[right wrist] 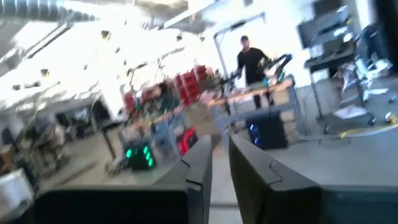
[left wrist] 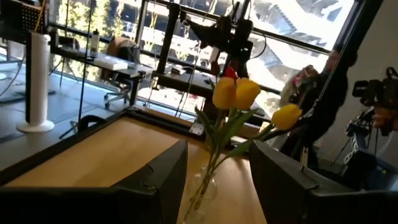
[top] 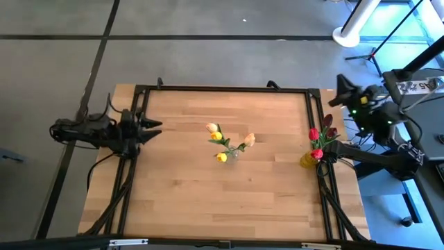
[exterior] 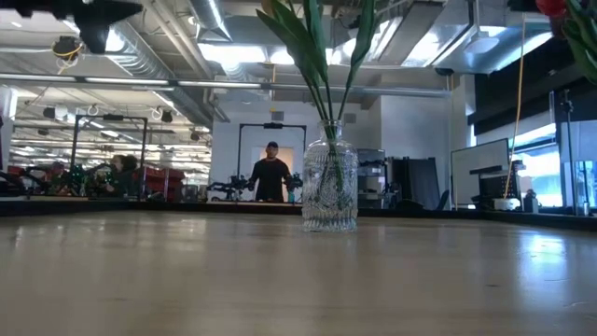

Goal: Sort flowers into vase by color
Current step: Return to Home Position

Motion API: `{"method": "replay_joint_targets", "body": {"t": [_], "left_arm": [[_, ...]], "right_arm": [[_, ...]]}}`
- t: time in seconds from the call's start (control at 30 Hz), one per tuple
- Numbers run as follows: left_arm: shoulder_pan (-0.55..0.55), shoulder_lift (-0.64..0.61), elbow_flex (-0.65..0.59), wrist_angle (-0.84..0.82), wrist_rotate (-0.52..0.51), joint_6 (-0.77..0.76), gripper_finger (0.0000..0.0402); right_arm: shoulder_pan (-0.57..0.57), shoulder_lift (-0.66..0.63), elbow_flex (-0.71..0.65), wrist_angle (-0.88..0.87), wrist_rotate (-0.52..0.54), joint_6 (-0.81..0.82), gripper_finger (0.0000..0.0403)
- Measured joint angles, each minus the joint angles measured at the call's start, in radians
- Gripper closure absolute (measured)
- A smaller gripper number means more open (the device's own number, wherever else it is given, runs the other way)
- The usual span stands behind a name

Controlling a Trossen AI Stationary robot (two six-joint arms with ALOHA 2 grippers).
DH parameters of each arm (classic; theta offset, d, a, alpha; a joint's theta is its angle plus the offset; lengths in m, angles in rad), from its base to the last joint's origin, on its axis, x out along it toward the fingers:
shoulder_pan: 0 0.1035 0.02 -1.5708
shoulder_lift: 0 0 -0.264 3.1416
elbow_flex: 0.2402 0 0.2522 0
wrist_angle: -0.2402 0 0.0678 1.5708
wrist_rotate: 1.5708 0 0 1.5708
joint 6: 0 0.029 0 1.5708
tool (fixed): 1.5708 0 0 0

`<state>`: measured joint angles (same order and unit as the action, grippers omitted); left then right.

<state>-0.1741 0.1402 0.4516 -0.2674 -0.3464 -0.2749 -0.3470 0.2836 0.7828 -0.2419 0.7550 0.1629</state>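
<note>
- Homing looks like the only step remaining. Your left tool (top: pixel 157 128) sits at its own edge of the tabletop (top: pixel 180 201), parted and empty. The right tool (right wrist: pixel 220 149) is off the far corner, barely parted, empty.
- The yellow vase (top: pixel 307 161), stems upright, stands just beside your right arm, and the clear vase (top: pixel 234 154) stands mid-tabletop.
- Count: two vases; four pale tulips (top: pixel 216 136) in the clear one, seemingly four red tulips (top: pixel 313 133) in the yellow.

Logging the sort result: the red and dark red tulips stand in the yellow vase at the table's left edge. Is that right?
Not quite. The yellow vase holding the red and dark red tulips stands at the right edge of the table, not the left; the high view shows it.
</note>
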Motion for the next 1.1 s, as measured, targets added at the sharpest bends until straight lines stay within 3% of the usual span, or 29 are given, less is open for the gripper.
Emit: {"method": "replay_joint_targets", "body": {"t": [0.27, 0.4, 0.53, 0.8, 1.1], "left_arm": [[0.0, -0.116, -0.169, 0.098, 0.001, -0.003, 0.0233], [0.0, -0.137, -0.22, 0.121, 0.001, -0.02, 0.0233], [0.0, -0.138, -0.25, 0.175, 0.005, -0.03, 0.0233], [-0.002, -0.137, -0.283, 0.184, 0.086, -0.021, 0.0233], [-0.001, -0.138, -0.283, 0.193, 0.1, 0.016, 0.0233]], "right_arm": [[0.0, -0.177, 0.0, 0.004, -0.017, -0.027, 0.0378], [0.0, -0.269, -0.011, -0.027, 0.132, 0.024, 0.0398], [0.0, -0.278, -0.018, -0.252, 0.31, 0.13, 0.0395], [0.0, -0.278, -0.077, -0.633, 0.45, 0.397, 0.0399], [0.0, -0.278, -0.223, -0.775, 0.345, 0.819, 0.04]]}}
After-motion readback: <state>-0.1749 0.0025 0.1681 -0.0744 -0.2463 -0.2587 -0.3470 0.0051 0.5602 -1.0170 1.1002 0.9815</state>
